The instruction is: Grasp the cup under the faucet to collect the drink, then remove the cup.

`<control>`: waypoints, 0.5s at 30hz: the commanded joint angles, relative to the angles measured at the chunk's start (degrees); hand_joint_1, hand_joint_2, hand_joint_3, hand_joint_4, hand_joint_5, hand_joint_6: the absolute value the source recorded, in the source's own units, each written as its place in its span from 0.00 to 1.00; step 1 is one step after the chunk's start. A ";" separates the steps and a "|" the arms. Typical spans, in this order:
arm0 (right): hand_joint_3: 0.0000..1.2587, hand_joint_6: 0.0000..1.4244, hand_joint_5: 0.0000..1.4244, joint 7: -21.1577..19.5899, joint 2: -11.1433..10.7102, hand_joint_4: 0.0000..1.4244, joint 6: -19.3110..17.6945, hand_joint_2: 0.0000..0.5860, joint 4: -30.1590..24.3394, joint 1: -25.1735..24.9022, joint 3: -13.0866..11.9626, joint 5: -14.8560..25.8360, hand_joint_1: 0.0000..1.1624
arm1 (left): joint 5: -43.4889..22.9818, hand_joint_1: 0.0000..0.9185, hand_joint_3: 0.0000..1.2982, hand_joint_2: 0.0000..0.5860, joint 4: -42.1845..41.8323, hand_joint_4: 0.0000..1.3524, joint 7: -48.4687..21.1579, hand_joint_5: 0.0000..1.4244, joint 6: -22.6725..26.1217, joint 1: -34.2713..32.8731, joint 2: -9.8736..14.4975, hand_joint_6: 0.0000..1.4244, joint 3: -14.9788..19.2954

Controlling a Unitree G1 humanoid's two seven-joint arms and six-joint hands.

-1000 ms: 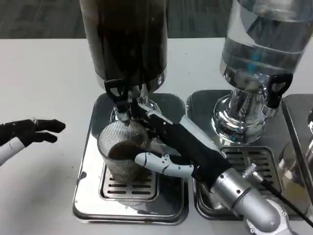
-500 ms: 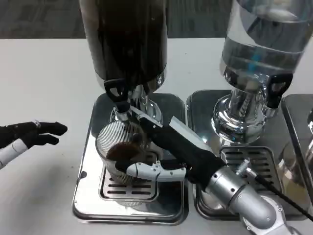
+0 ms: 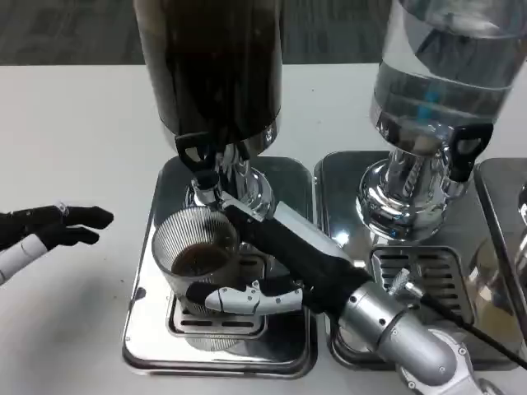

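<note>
**Right hand reaches for ribbed cup at the dark dispenser**

The right hand [image 3: 276, 271] is open at a ribbed clear cup [image 3: 196, 255] holding dark liquid, over the slotted drip tray [image 3: 148, 313] below the black-handled faucet [image 3: 200, 164] of the dark dispenser [image 3: 210, 66]. The left hand [image 3: 49, 226] hovers above the white desk [image 3: 74, 123], fingers apart, well away. A clear dispenser [image 3: 436, 82] stands to the right.

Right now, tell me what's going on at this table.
The right hand is open at a ribbed clear cup with a little dark drink in it. The cup sits on the drip tray just below the tap of the dark drink dispenser. The left hand rests empty off to the side over the table, fingers apart. A clear dispenser stands beside it.
</note>
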 commanded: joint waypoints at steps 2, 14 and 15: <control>0.00 0.15 0.10 -0.40 0.15 0.00 0.10 0.33 1.28 -0.68 -0.24 0.29 0.56 | 0.32 0.00 0.25 0.16 0.27 0.17 0.82 0.19 -0.49 1.07 0.83 0.15 -0.04; 0.00 0.17 0.12 -3.37 -0.27 0.00 3.53 0.33 -1.62 0.42 1.31 -5.08 0.56 | 0.24 0.00 0.25 0.17 -0.17 0.17 0.42 0.19 -0.27 1.44 1.38 0.15 -0.16; 0.00 0.18 0.12 -3.75 -0.22 0.00 3.82 0.33 -2.15 0.75 1.35 -5.38 0.56 | 0.20 0.00 0.25 0.17 -0.29 0.17 0.37 0.19 -0.26 1.53 1.42 0.15 -0.14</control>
